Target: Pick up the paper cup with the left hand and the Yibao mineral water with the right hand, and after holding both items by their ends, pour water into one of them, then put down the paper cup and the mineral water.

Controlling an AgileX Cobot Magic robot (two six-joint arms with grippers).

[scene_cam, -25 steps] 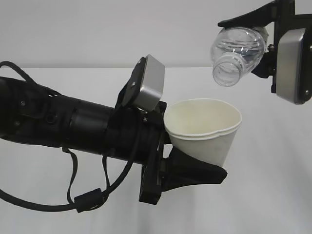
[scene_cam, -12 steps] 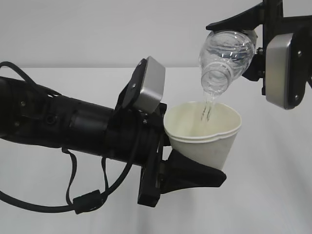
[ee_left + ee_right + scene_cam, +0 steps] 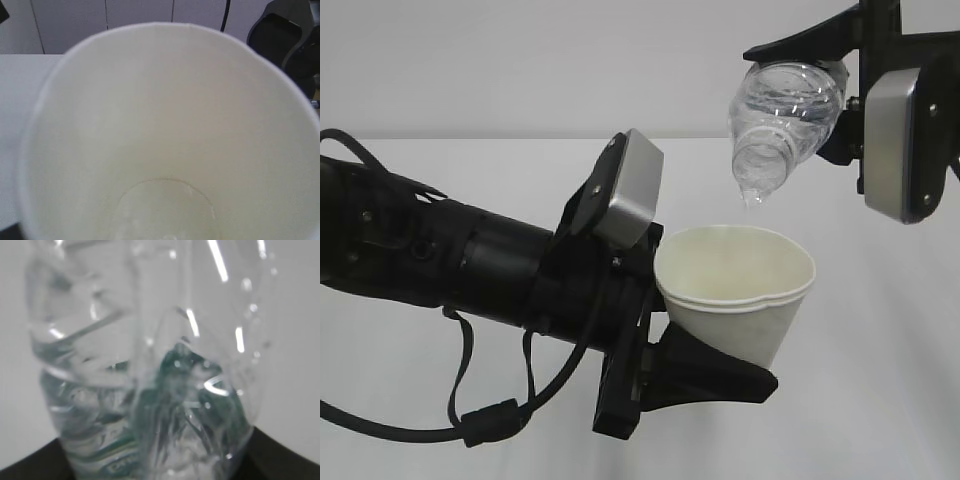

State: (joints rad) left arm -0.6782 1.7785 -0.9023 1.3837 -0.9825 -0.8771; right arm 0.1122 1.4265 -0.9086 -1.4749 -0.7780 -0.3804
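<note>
While L tool (image 3: 720,335) grips 1 paper cup (image 3: 735,290), R tool (image 3: 840,95) grips 1 bottle (image 3: 782,125).

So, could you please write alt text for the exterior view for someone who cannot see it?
A small clear ribbed plastic bottle, tipped mouth-down in the right black gripper, drips water above a white tapered paper cup. The left black gripper holds the cup upright, above a white table.

Right hand (image 3: 840,100) cut off — bottle (image 3: 145,380) blurred.
</note>
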